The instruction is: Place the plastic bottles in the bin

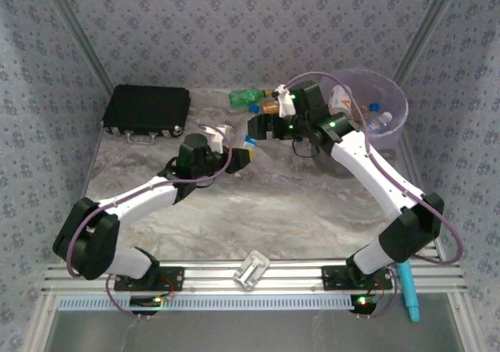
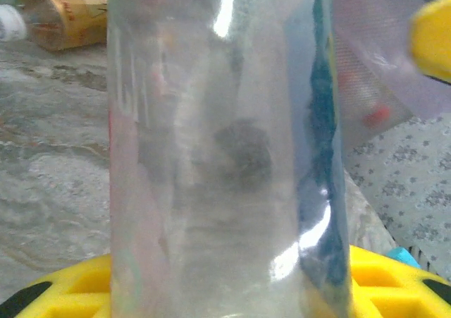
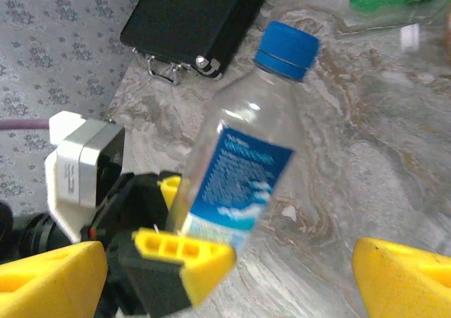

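A clear plastic bottle (image 3: 243, 166) with a blue cap (image 3: 285, 48) and a blue label stands tilted above the table. My left gripper (image 1: 244, 154) is shut on its lower part, its yellow fingers (image 3: 184, 253) on either side. The same bottle (image 2: 225, 156) is right in front of the left wrist camera. My right gripper (image 1: 260, 126) is open just behind it, with nothing between its yellow fingertips (image 3: 405, 276). The pale-purple bin (image 1: 394, 106) stands at the back right and holds a few bottles. A green bottle (image 1: 248, 97) and an orange one (image 2: 67, 11) lie on the table.
A flat black case (image 1: 147, 110) lies at the back left. A white camera sits on the left wrist. A small white object (image 1: 251, 270) sits on the front rail, and a cyan tool (image 1: 408, 293) is at the front right. Patterned walls enclose the marbled table (image 1: 258, 211).
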Robot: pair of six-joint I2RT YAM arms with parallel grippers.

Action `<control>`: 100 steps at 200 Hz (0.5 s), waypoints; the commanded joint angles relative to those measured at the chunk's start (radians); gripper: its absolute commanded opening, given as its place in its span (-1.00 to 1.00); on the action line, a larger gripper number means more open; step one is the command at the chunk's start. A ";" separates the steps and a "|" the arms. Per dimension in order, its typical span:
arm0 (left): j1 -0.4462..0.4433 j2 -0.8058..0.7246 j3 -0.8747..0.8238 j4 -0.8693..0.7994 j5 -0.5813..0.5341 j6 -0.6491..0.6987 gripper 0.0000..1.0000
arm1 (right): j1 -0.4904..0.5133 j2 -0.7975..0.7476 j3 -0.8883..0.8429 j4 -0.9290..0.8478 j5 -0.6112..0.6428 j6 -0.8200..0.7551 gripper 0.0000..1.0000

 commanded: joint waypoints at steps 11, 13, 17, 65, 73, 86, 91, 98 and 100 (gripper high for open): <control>-0.033 -0.034 0.022 0.073 0.006 -0.003 -0.08 | 0.008 0.072 0.055 0.059 -0.001 0.044 0.83; -0.035 -0.035 0.022 0.074 0.004 -0.003 -0.08 | 0.007 0.076 0.059 0.051 0.009 0.045 0.83; -0.036 -0.037 0.021 0.075 0.001 -0.002 -0.08 | 0.008 0.084 0.066 0.038 0.028 0.047 0.83; -0.066 -0.052 0.012 0.094 -0.085 0.027 -0.07 | 0.009 0.130 0.061 0.064 0.052 0.112 0.79; -0.069 -0.050 0.012 0.093 -0.099 0.031 -0.07 | 0.009 0.136 0.062 0.069 0.038 0.118 0.71; -0.073 -0.049 0.011 0.095 -0.114 0.036 -0.07 | 0.012 0.138 0.057 0.084 0.027 0.123 0.61; -0.075 -0.049 0.011 0.097 -0.117 0.036 -0.07 | 0.012 0.139 0.055 0.088 0.025 0.122 0.56; -0.075 -0.048 0.012 0.097 -0.121 0.035 -0.06 | 0.014 0.138 0.055 0.092 0.021 0.118 0.48; -0.076 -0.048 0.013 0.095 -0.122 0.036 -0.06 | 0.014 0.138 0.055 0.093 0.018 0.116 0.45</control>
